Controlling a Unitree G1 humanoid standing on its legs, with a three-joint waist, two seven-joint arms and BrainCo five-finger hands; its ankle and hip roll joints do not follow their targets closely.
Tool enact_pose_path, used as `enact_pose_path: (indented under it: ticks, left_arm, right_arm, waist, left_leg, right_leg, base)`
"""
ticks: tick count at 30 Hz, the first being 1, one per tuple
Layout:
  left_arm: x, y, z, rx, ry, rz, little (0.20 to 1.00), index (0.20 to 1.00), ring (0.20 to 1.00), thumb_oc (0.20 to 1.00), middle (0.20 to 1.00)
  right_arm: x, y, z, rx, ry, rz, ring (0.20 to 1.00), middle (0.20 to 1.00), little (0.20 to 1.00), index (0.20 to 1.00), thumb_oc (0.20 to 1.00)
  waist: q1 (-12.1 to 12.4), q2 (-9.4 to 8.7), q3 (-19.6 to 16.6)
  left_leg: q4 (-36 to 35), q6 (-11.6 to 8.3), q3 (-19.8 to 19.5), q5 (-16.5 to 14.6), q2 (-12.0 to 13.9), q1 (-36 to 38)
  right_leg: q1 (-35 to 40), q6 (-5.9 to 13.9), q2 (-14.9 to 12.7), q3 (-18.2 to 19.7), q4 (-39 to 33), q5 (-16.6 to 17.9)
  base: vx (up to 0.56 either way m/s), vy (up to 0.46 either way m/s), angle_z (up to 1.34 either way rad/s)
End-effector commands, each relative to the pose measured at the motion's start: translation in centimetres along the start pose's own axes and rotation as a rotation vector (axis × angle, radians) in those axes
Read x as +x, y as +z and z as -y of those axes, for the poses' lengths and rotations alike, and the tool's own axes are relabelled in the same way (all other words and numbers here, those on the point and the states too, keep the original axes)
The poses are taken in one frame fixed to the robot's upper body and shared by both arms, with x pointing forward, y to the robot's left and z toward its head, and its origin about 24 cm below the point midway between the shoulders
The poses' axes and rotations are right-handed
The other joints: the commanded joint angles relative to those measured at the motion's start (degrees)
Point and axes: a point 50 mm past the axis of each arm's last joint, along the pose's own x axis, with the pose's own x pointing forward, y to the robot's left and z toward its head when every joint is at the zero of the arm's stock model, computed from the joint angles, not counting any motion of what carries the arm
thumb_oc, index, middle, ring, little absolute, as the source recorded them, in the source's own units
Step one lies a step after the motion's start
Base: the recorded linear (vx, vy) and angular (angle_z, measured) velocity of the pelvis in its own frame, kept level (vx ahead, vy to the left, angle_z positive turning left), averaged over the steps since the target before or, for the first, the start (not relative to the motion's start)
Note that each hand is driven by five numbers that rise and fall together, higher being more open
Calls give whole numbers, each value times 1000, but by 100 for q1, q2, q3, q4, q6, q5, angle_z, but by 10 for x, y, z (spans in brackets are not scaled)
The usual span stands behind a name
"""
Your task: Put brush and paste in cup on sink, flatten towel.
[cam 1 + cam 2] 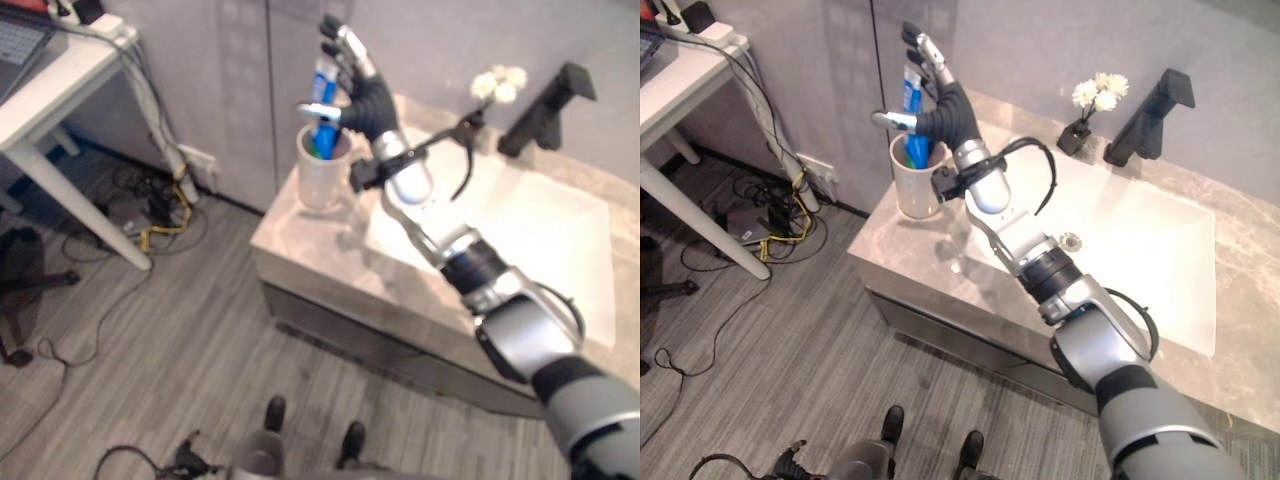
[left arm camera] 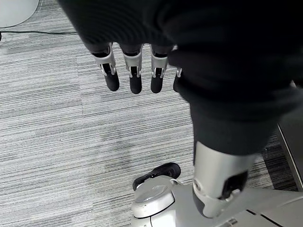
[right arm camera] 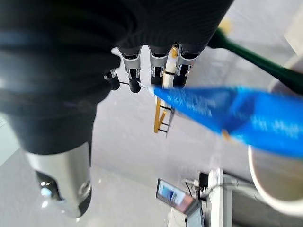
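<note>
A white cup (image 1: 320,175) stands on the near left corner of the marble counter (image 1: 300,245). A blue paste tube (image 1: 322,85) stands upright in it, beside a green brush (image 3: 251,54). My right hand (image 1: 365,100) hovers just above the cup, on its sink side. Its fingers are straight and point up, its thumb juts out in front of the tube, and the hand is open. In the right wrist view the paste tube (image 3: 227,113) slants past the straight fingers (image 3: 158,66) with a gap between them. My left hand (image 2: 132,71) hangs open over the floor.
A white sink basin (image 1: 540,240) lies right of the cup, with a black faucet (image 1: 545,110) and a small vase of white flowers (image 1: 495,90) behind it. A white desk (image 1: 50,90) stands to the left, with cables on the floor (image 1: 150,215) under it.
</note>
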Motion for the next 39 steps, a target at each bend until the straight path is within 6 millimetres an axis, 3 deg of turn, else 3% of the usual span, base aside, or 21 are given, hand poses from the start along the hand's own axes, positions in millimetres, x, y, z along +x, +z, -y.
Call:
enact_pose_path:
  ticks: [1,7,15,21,27,30,31,33,35,37,38,39]
  left_arm:
    - [3,1,-3,30,30,-19,1000,1000,1000,1000,1000]
    - [4,6,-1,64,15,-1,1000,1000,1000,1000,1000]
    - [1,8,9,56,-23,14,1000,1000,1000,1000,1000]
    - [-1,1,18,26,-46,-33,1000,1000,1000,1000,1000]
    - [-5,-7,23,-13,-52,-65,1000,1000,1000,1000,1000]
    - [-6,-9,24,-26,-55,-76,1000,1000,1000,1000,1000]
    - [-7,-13,25,-47,-61,-93,1000,1000,1000,1000,1000]
    - [-7,-14,26,-55,-68,-105,1000,1000,1000,1000,1000]
    - [-8,-18,26,-70,-76,-125,1000,1000,1000,1000,1000]
    - [-8,-18,27,-72,-79,-127,1000,1000,1000,1000,1000]
    - [-8,-18,25,-88,-75,-131,1000,1000,1000,1000,1000]
    - [-8,-18,25,-88,-74,-130,1000,1000,1000,1000,1000]
  right_arm:
    - [5,45,22,-59,-88,238,1000,1000,1000,1000,1000]
    - [-10,60,49,-125,-201,328,1000,1000,1000,1000,1000]
    - [-32,60,76,-149,-320,352,1000,1000,1000,1000,1000]
    - [-91,54,119,-253,-513,345,1000,1000,1000,1000,1000]
    - [-159,58,165,-558,-708,272,1000,1000,1000,1000,1000]
    - [-178,53,182,-628,-770,200,1000,1000,1000,1000,1000]
    - [-201,41,202,-699,-832,71,1000,1000,1000,1000,1000]
    - [-227,19,219,-694,-858,-119,1000,1000,1000,1000,1000]
    - [-284,-5,238,-718,-943,-398,1000,1000,1000,1000,1000]
    - [-296,-8,240,-717,-965,-444,1000,1000,1000,1000,1000]
    - [-353,-32,250,-701,-1093,-701,1000,1000,1000,1000,1000]
    - [-353,-32,250,-700,-1093,-699,1000,1000,1000,1000,1000]
  waist:
    - [75,117,32]
    - [2,248,-81]
    - [-169,433,-234]
    - [-489,607,-398]
    - [-784,702,-538]
    - [-881,709,-555]
    - [-965,719,-566]
    - [-1064,701,-573]
    - [-1164,686,-582]
    - [-1177,682,-591]
    - [-1219,682,-581]
    - [-1217,678,-581]
  left_leg:
    - [171,305,-78,-609,42,374]
    - [143,298,-45,-644,63,534]
    - [56,323,259,-631,67,765]
    - [-145,306,363,-574,97,997]
    - [-244,293,416,-587,141,1195]
    - [-232,290,456,-603,144,1232]
    - [-249,299,516,-602,151,1275]
    - [-294,284,578,-596,160,1338]
    - [-365,283,623,-574,175,1400]
    - [-375,285,631,-549,174,1393]
    - [-380,272,604,-554,188,1415]
    - [-387,273,609,-537,183,1408]
  right_leg:
    - [203,243,-210,128,-10,207]
    - [321,235,-188,159,-10,158]
    - [313,226,-188,366,-10,206]
    - [398,213,-148,421,-10,152]
    - [506,210,-94,446,-10,58]
    - [512,215,-79,494,-10,67]
    - [488,220,-57,592,-10,90]
    - [497,216,-25,654,-10,97]
    - [500,205,9,720,-10,97]
    - [483,197,7,735,-10,110]
    - [512,190,27,723,-10,86]
    - [499,188,23,729,-10,97]
  base:
    - [0,0,0]
    - [-25,-11,-1]
    - [-45,2,-25]
    - [-31,-24,-12]
    - [-8,-17,2]
    - [-30,-14,-18]
    - [-52,-3,-16]
    - [-45,-17,-17]
    - [-24,-32,-34]
    - [-14,-25,-12]
    - [-16,-29,-13]
    - [-19,-27,-9]
